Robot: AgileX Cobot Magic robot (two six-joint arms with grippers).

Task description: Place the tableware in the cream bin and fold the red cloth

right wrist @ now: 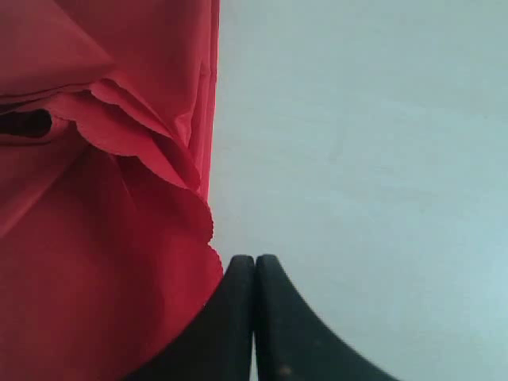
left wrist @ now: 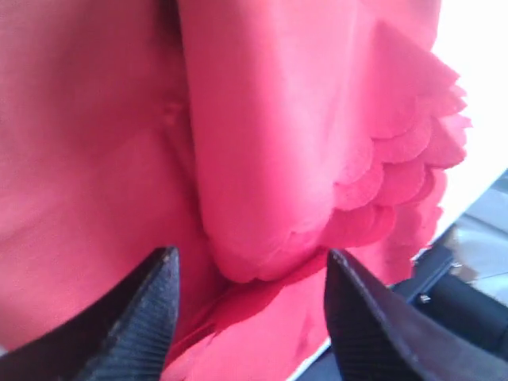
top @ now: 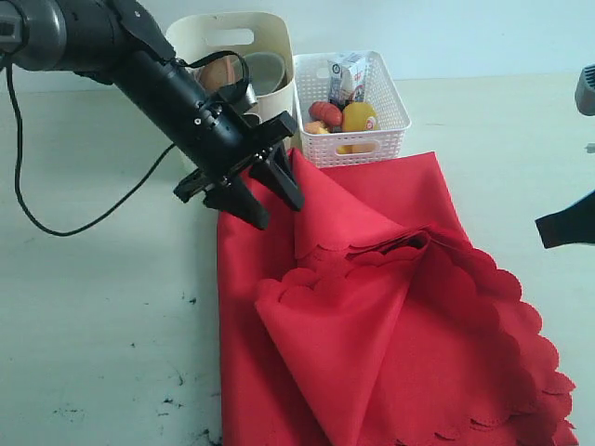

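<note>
The left claw (top: 276,212) stands wide open over the far corner of the red cloth (top: 372,307), just in front of the cream bin (top: 200,32); nothing sits between its fingers. The right claw (right wrist: 254,266) is fully closed and empty, over the bare desk (top: 93,307) beside the cloth's right edge. The cloth lies loosely bunched on the desk, with its scalloped edges overlapping. A bowl (top: 267,70) and a brown plate (top: 216,74) sit inside the bin. A white basket (top: 390,102) stands beside the bin.
</note>
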